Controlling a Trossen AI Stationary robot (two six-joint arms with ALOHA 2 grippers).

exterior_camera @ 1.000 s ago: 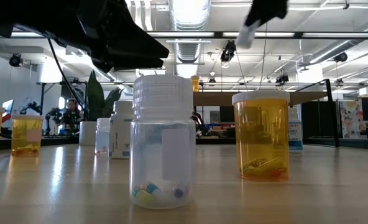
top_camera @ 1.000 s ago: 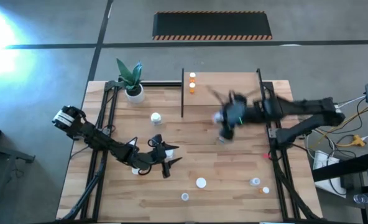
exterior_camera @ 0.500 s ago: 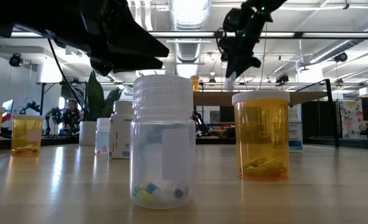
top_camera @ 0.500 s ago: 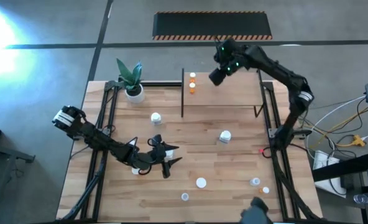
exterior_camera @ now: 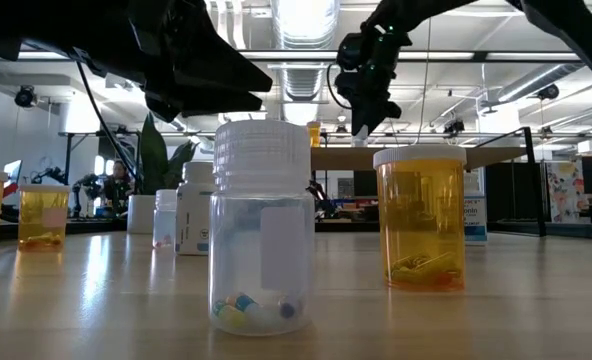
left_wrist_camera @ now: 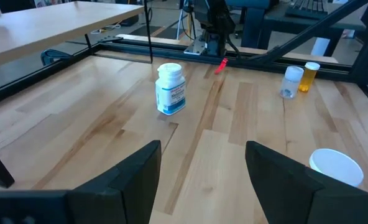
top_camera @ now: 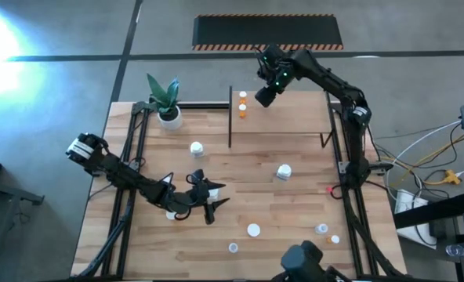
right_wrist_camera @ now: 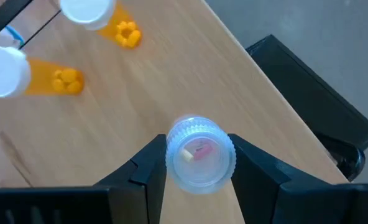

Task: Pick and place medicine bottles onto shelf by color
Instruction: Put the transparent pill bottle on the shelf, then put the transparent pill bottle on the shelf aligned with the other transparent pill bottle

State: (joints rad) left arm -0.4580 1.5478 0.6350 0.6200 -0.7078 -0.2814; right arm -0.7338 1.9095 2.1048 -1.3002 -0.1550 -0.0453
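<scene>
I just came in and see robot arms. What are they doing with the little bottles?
The right gripper holds a clear bottle above the shelf, beside two orange bottles standing there. The left gripper waits open, low over the table, where more bottles remain.

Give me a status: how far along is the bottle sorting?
Done: two orange bottles on the shelf. In hand: right hand holds a clear bottle above the shelf. Left: six-odd bottles on the table, like the white one. Left hand open, idle.
</scene>
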